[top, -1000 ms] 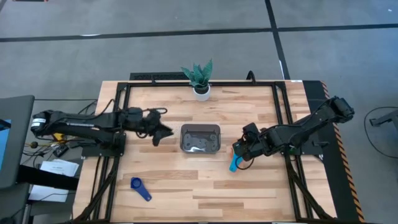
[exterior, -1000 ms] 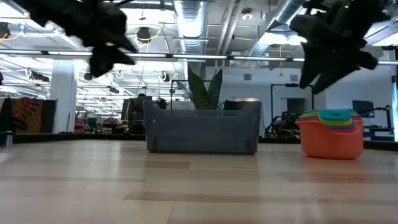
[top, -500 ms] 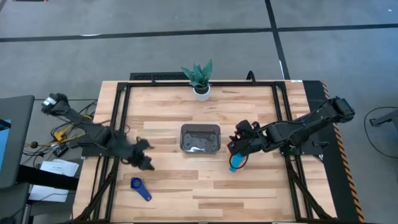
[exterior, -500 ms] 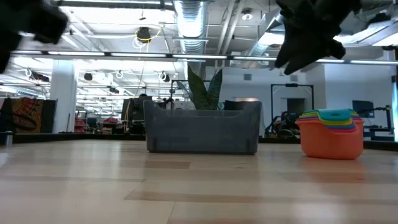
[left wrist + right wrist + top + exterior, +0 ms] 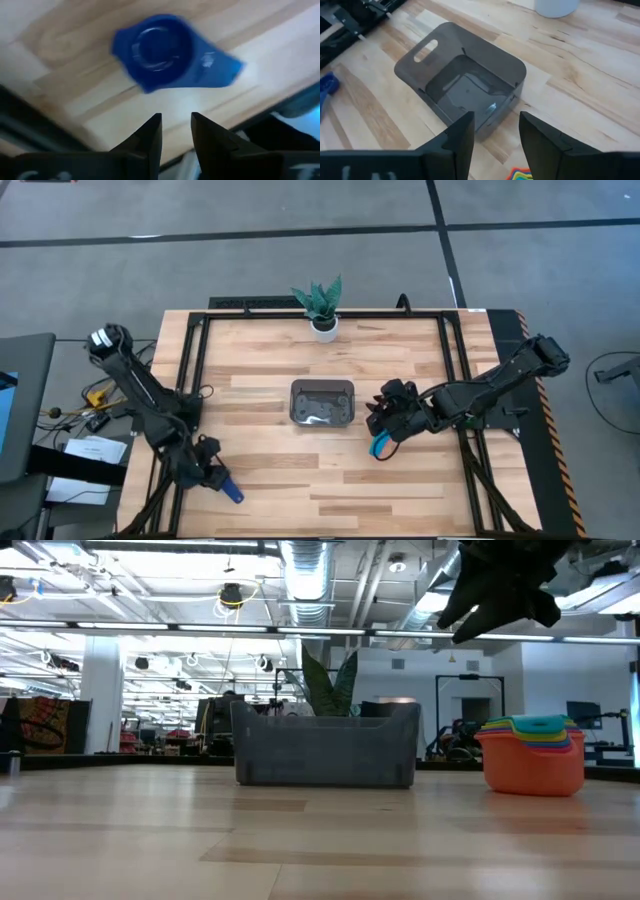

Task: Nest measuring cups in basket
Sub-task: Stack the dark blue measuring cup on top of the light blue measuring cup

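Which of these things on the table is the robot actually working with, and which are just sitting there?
Part of the job:
- stack of measuring cups
- lone blue measuring cup
- grey basket

Just there:
- potted plant

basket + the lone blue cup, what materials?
Basket: looks like smoked translucent plastic with solid smooth walls, a cut-out handle slot and a glossy floor; no mesh visible. Blue cup: likely moulded plastic, glossy, with light glinting off its bowl; blur leaves detail open.
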